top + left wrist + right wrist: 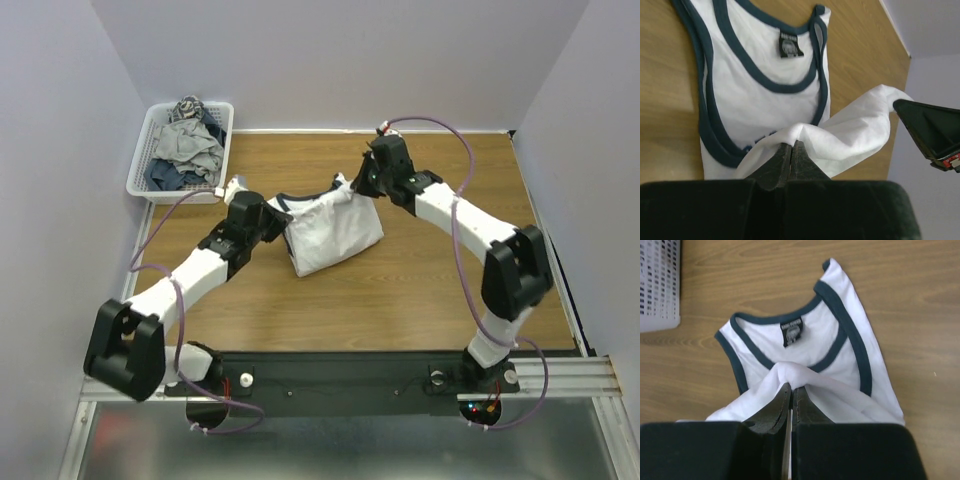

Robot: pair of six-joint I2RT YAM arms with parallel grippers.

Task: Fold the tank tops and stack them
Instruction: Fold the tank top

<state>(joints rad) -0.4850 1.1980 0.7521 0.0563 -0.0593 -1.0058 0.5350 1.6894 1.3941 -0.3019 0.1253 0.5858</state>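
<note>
My left gripper (791, 145) and right gripper (791, 386) are both clenched on raised white cloth of the tank top (335, 238) — it lies mid-table, nearer the far edge — basket (140, 162) at the far-left corner.

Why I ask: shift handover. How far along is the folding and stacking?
Early. Done: nothing; no folded stack shows on the table. In hand: the left gripper and right gripper are both shut on the white tank top, its lower fabric lifted over the chest, mid-fold. Left: finishing this fold, plus, likely, the clothes in the basket.
</note>
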